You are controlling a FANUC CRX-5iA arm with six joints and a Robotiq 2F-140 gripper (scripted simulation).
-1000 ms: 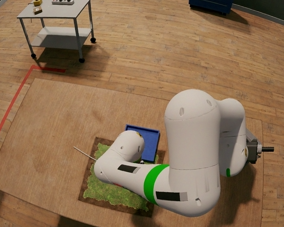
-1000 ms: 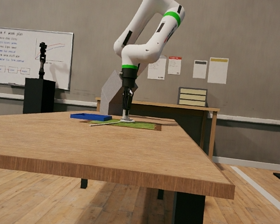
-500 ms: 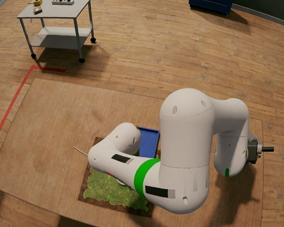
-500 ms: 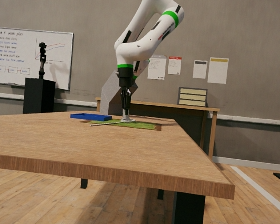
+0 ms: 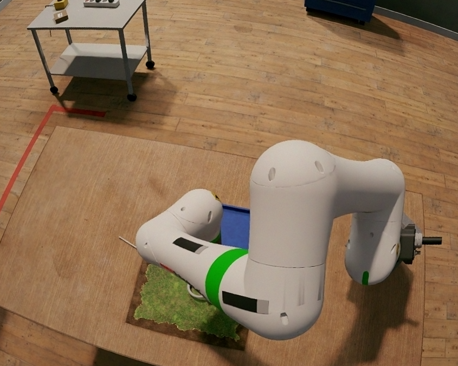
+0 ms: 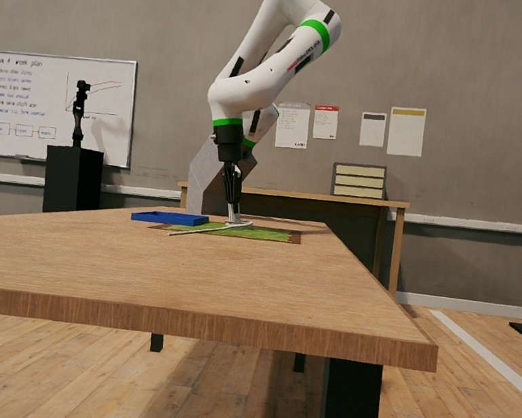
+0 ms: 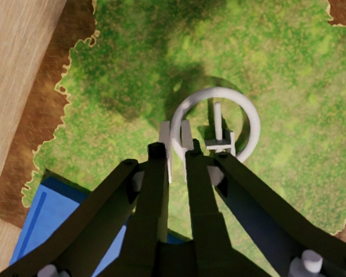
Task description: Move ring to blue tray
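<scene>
Pale grey ring [image 7: 250, 113], thin, round, pinched by fingers

Wooden table [image 6: 193, 271], thick top, dark legs, standing on plank flooring. 2 things sit directly on it, both toward the robot's end: a grass mat [image 5: 165, 300] with a brown dirt border and a blue tray [image 6: 169, 217]. Tray is shallow, rectangular, touching the mat's edge on the side away from the rod; in the wrist view its corner overlaps the green. Thin pale rod is the ring's handle, 1 end joined to it over the mat, the other end [image 5: 125, 240] poking out over bare wood.
</scene>
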